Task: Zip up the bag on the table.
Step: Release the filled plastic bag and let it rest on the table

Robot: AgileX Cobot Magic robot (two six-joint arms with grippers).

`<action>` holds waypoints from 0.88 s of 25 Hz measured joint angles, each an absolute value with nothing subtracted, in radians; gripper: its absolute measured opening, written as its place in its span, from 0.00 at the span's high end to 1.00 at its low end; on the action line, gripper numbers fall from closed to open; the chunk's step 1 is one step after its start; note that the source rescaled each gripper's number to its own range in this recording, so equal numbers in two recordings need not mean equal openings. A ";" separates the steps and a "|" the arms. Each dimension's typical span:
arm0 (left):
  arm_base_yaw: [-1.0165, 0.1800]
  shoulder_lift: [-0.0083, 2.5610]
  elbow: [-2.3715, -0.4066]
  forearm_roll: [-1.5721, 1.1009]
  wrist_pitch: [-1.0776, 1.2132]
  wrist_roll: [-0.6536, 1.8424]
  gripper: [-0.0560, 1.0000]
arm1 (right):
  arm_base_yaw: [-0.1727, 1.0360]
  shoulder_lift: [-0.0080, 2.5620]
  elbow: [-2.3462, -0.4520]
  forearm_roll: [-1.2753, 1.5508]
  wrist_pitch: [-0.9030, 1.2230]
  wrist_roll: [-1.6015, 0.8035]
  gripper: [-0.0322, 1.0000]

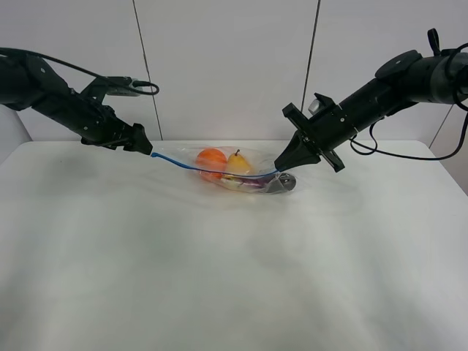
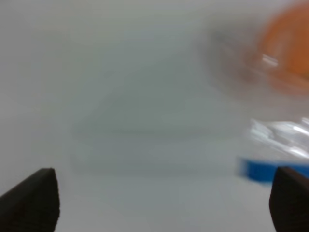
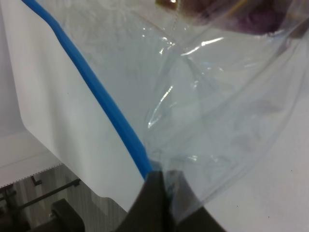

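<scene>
The bag [image 1: 232, 172] lies on the table [image 1: 110, 278] toward its far edge, roughly midway between the two arms. Its long axis runs across the table from one arm to the other. The blue zip strip [image 1: 183, 165] follows that axis along the long edge nearer the room, drooping in the middle. An orange fruit [image 1: 211, 160], a yellow pear [image 1: 237, 164] and a dark object [image 1: 281, 184] show through the film.

Right gripper [image 1: 281, 165]: closed. Its wrist view shows the fingers pinched on the corner of the bag where the strip runs into them, so this end is anchored.

Left gripper [image 1: 142, 140]: jaws spread wide, holding nothing. It sits at the opposite end of the strip. In its blurred wrist view the strip's end lies inside the opening, just beside one finger [image 2: 289, 198] and well apart from the other [image 2: 34, 200].

Governing relation: the strip extends away from the left gripper toward the right gripper, in line with the bag's long axis. The left arm is the nearer one to the free end.

Judgement: the next move calls for the left jaws to stay open and lift away from the strip at this end. Whether any length of the strip is already sealed cannot be told
</scene>
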State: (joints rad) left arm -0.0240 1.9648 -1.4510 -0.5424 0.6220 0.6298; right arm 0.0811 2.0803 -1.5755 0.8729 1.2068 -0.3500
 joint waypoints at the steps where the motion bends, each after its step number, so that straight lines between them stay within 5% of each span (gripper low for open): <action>1: -0.024 1.965 -1.468 -0.539 0.679 0.593 0.00 | 0.081 2.080 -1.576 0.873 1.207 -0.350 0.97; 10: -0.024 1.965 -1.499 -0.222 0.961 0.167 0.00 | 0.081 2.080 -1.576 0.873 1.207 -0.350 0.97; 22: -0.017 1.965 -1.499 -0.048 1.091 0.065 0.00 | 0.081 2.080 -1.576 0.873 1.207 -0.350 0.97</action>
State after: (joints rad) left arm -0.0171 1.9648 -1.4994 -0.0484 1.0907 0.0653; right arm 0.0811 2.0803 -1.5755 0.8729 1.2068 -0.3500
